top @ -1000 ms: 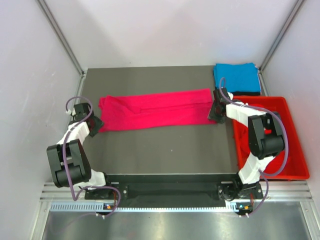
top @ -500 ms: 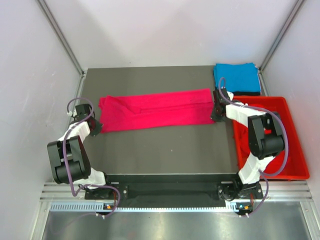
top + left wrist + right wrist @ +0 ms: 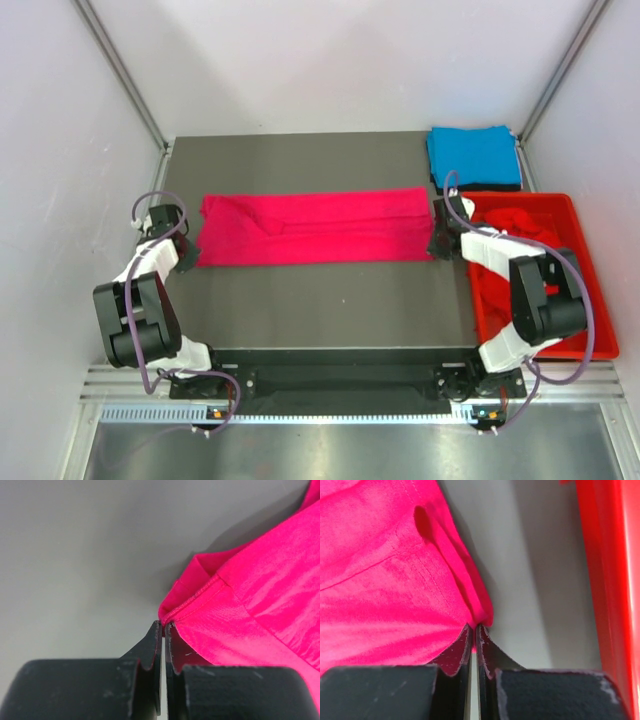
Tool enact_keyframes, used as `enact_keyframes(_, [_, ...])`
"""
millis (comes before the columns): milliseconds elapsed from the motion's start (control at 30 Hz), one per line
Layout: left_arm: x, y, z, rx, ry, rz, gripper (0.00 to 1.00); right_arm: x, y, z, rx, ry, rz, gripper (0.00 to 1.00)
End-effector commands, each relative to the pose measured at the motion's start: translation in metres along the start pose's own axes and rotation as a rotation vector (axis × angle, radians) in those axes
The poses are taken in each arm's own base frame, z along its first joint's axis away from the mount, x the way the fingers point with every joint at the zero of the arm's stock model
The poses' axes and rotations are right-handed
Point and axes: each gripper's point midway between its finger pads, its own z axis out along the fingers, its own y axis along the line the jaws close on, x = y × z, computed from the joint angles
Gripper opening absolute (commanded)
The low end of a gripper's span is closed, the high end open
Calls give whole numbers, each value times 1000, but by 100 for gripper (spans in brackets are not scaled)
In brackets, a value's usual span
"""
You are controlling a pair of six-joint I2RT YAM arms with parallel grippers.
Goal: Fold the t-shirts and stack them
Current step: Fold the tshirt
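Left claw (image 3: 163, 626), right claw (image 3: 473, 628) pinch pink t-shirt (image 3: 315, 228) near corners.

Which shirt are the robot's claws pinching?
The pink t-shirt, pinched by left gripper and right gripper; the blue t-shirt sits folded, red t-shirts lie in the crate.

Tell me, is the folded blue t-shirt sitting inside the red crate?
No, the blue t-shirt lies folded beyond the far rim of the red crate, fully outside it in the top view.
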Motion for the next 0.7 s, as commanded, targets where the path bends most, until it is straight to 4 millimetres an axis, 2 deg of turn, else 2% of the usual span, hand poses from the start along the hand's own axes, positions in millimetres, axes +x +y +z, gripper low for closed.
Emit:
enact_keyframes(0, [-18,14,-8,-73,-52,11,3,6,-8,-11,6,-22,-15,0])
enact_keyframes(33, [-18,15,-8,-74,-51,13,4,11,-10,-11,2,-11,-15,0])
enact_keyframes(67, [-16,16,-10,-79,-46,16,10,14,-7,-12,-12,-4,-15,0])
enact_keyframes(200, [-22,19,-19,-96,-61,11,37,16,-7,-17,-22,11,-18,23])
enact_keyframes(300, [-41,11,-33,-72,-99,10,43,1,-1,-34,-40,-15,-17,36])
enact_keyframes(367, [-58,-2,-47,-19,-141,4,45,-12,11,-52,-100,-56,-15,43])
enact_keyframes(400, [-58,-15,-52,50,-133,6,46,-22,19,-60,-135,-83,-13,44])
enact_keyframes(467, [-63,-44,-62,211,-144,8,50,-34,52,-79,-268,-137,-49,46])
enact_keyframes(500, [-59,-61,-66,308,-124,7,50,-46,69,-90,-313,-175,-63,48])
enact_keyframes(533, [-49,-87,-75,470,-75,18,50,-46,92,-100,-367,-197,-108,48])
enact_keyframes(567, [-42,-96,-75,522,-43,16,50,-48,107,-101,-393,-201,-133,48])
enact_keyframes(600, [-36,-104,-77,564,-7,12,50,-65,132,-116,-456,-251,-142,48])
enact_keyframes(633, [-33,-113,-82,614,21,29,50,-61,155,-122,-505,-248,-174,47])
enact_keyframes(667, [-27,-113,-77,608,63,31,50,-57,172,-114,-529,-220,-193,45])
